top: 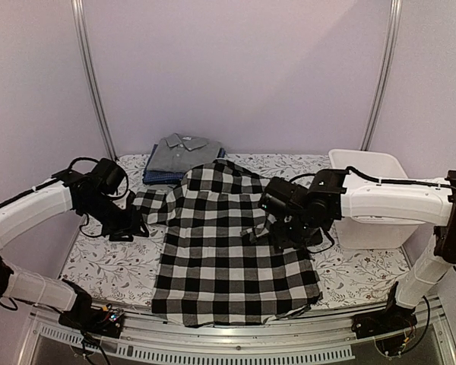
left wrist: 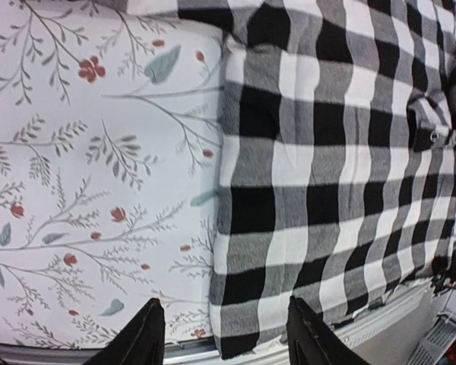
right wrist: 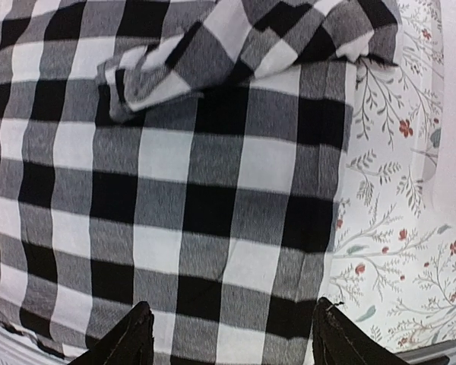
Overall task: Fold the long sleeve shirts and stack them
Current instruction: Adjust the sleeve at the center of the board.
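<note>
I see the tabletop [top: 357, 266] with the checked shirt [top: 228, 251] spread at centre and the grey shirt [top: 182, 152] folded at 12 o'clock. It's limp, light cloth, so I'd pinch the hem corners at 6 o'clock. The left end effector [left wrist: 224, 338] and right end effector [right wrist: 229, 334] gape, empty.

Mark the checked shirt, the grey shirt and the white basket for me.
checked shirt [top: 228, 258], top view, middle of its body.
grey shirt [top: 178, 160], top view, chest below the collar.
white basket [top: 368, 234], top view, near wall under the right arm.

The left end effector [left wrist: 224, 338] and right end effector [right wrist: 232, 334] gape, seemingly empty.
</note>
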